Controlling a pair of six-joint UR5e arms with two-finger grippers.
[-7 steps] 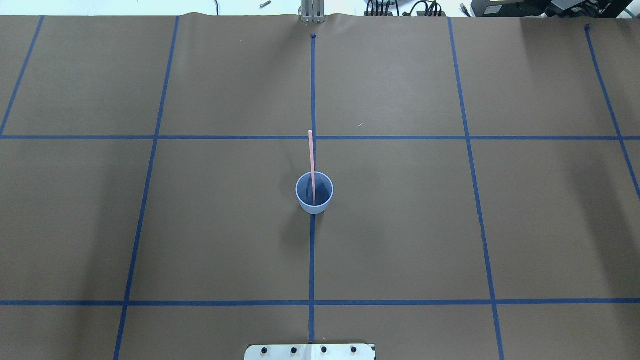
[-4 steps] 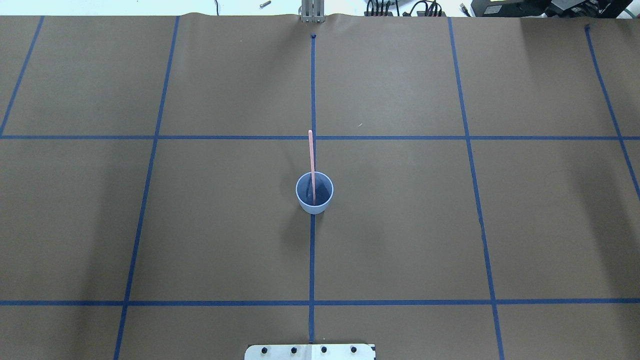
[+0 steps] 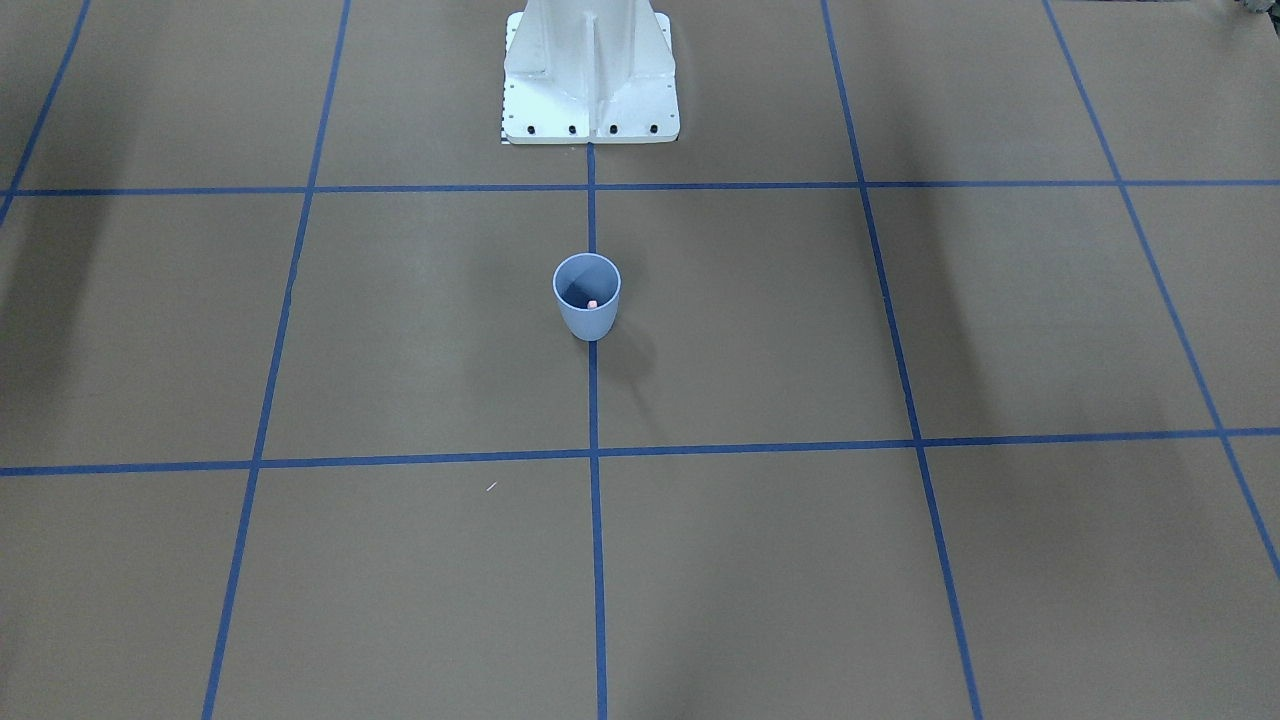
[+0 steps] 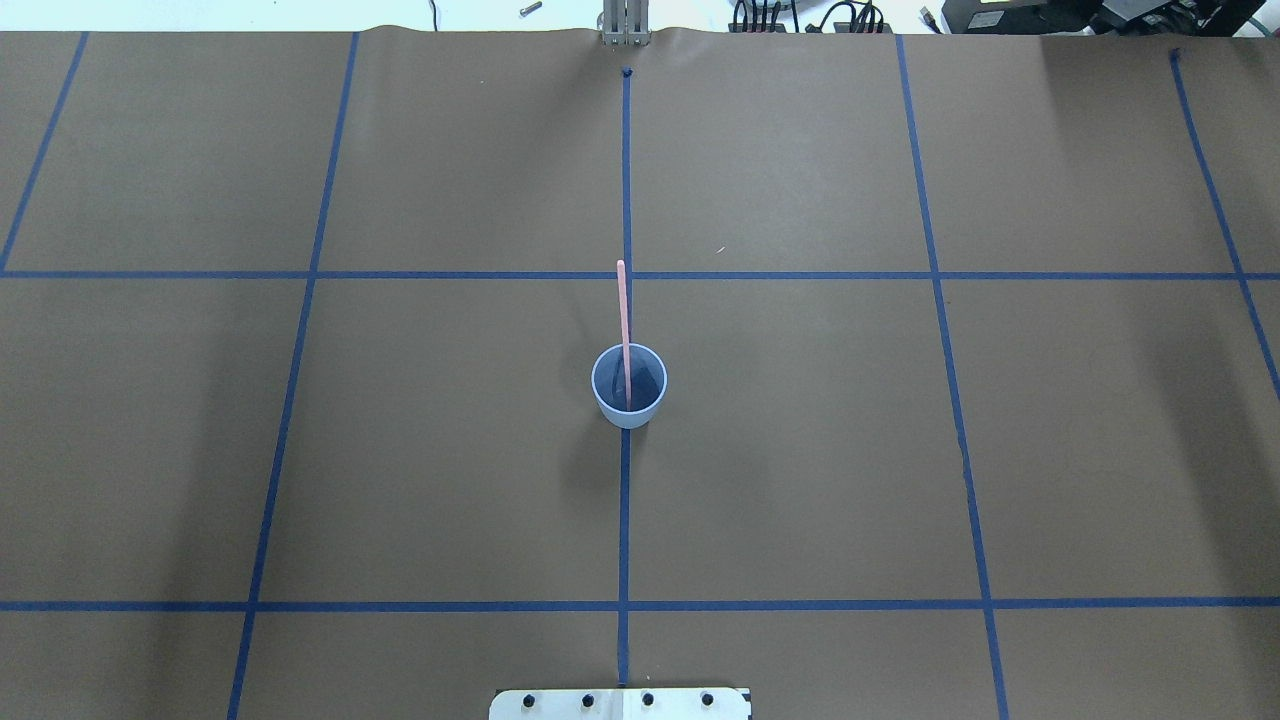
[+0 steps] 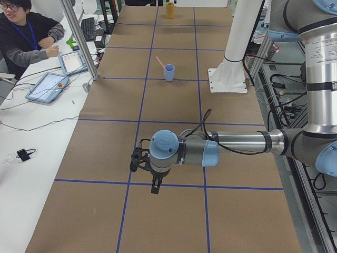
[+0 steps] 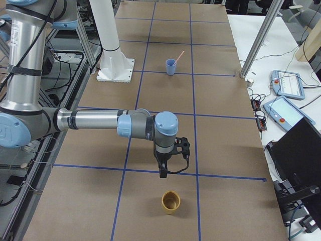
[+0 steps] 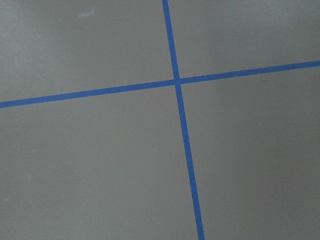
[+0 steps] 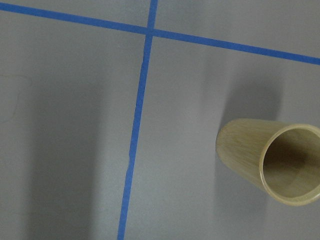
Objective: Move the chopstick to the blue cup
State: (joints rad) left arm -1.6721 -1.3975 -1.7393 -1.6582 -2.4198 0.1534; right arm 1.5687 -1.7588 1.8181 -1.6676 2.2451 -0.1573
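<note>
The blue cup (image 4: 648,393) stands upright on the centre tape line of the brown table (image 4: 800,450). The pink chopstick (image 4: 622,310) stands in it, leaning on the far rim with its upper part sticking out. The front-facing view shows the cup (image 3: 587,318) with the chopstick's pink end (image 3: 592,304) at its near rim. My left gripper (image 5: 154,188) hangs over the table's left end, far from the cup (image 5: 169,74). At the right end, just as far off, hangs my right gripper (image 6: 163,172). I cannot tell whether either is open or shut.
A tan cup (image 6: 170,202) stands just below my right gripper and shows in the right wrist view (image 8: 272,165). The robot's white base (image 3: 590,90) stands on the near side of the blue cup. A person (image 5: 23,31) sits at a side table with tablets (image 5: 50,84).
</note>
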